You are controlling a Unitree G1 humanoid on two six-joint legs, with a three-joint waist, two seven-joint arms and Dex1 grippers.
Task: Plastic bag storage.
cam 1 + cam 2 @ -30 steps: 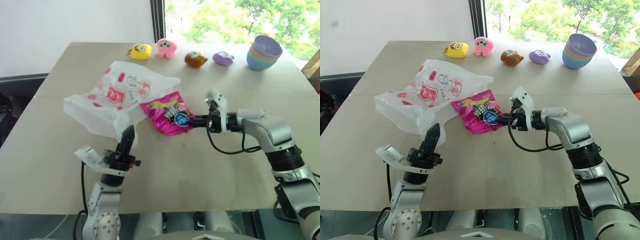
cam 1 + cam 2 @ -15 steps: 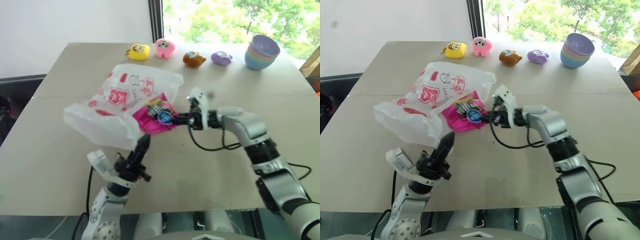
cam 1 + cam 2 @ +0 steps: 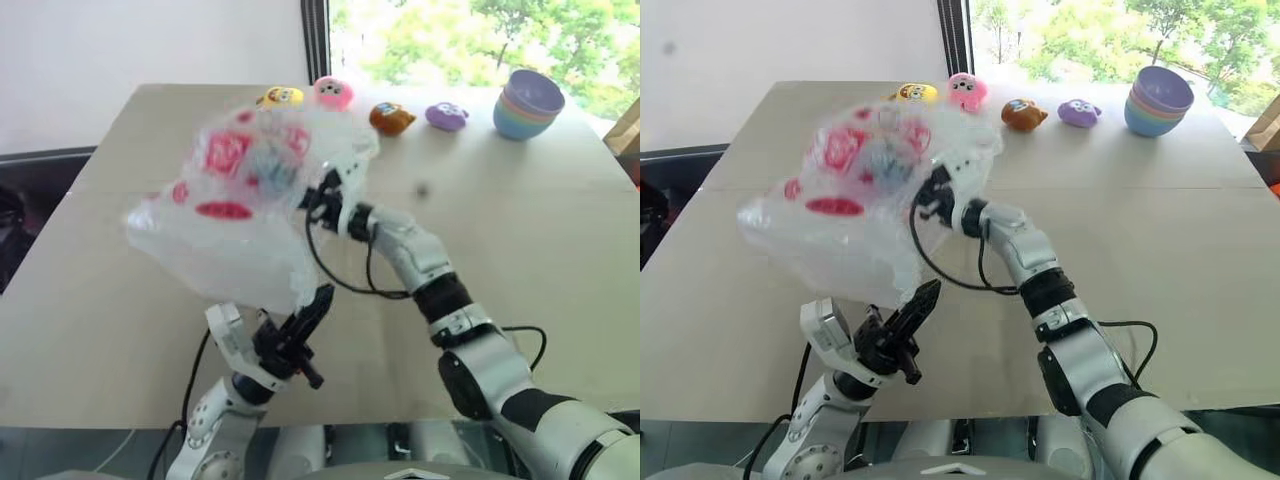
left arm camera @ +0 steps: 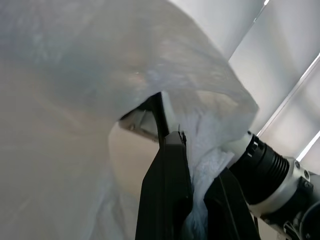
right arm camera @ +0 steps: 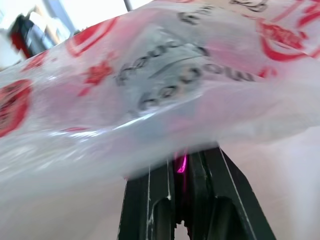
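The plastic bag, translucent white with red prints, hangs lifted above the table and billows. My left gripper is shut on the bag's lower edge, and crumpled film is pinched between its black fingers. From the right, my right gripper reaches into the bag's mouth, its tips veiled by the film. It is shut on a pink snack packet, which shows as a thin sliver between the fingers.
At the table's far edge stands a row of plush toys: yellow, pink, brown and purple. A stack of pastel bowls stands at the far right.
The bag has risen off the table and swelled. My right gripper carried the pink packet left and up into the bag's mouth. The left gripper shifted right and tilted up, still gripping the bag's edge.
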